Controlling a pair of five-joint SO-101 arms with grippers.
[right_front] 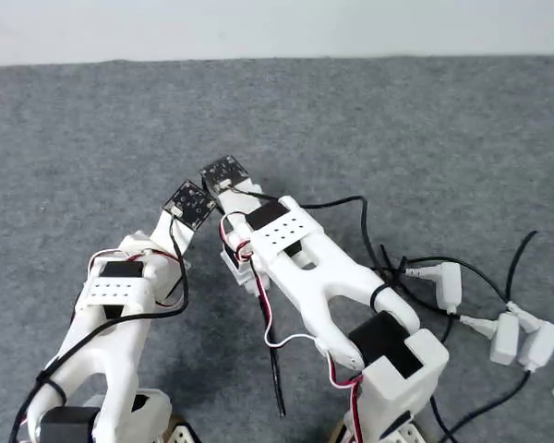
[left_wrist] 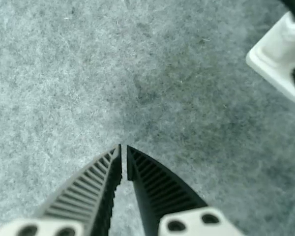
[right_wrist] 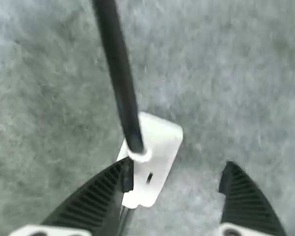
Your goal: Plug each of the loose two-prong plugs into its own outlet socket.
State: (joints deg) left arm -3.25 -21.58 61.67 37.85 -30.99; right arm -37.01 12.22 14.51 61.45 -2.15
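My right gripper [right_wrist: 178,167] is open just above the grey felt. A white socket block [right_wrist: 151,162] on a black cable [right_wrist: 119,73] lies between its fingers, against one finger [right_wrist: 101,196]; a small slot shows in the block's face. The other finger [right_wrist: 241,196] stands apart from it. My left gripper [left_wrist: 124,150] is shut with nothing in it, its tips close over bare felt. In the high view both arms [right_front: 305,258] lean toward the table's middle. Several white two-prong plugs [right_front: 448,281] [right_front: 505,337] [right_front: 541,343] lie at the right on black cables.
Black cables [right_front: 415,268] loop across the felt at the right, among the plugs. A loose black cable end [right_front: 276,374] runs between the two arm bases. The white socket block shows in the left wrist view.
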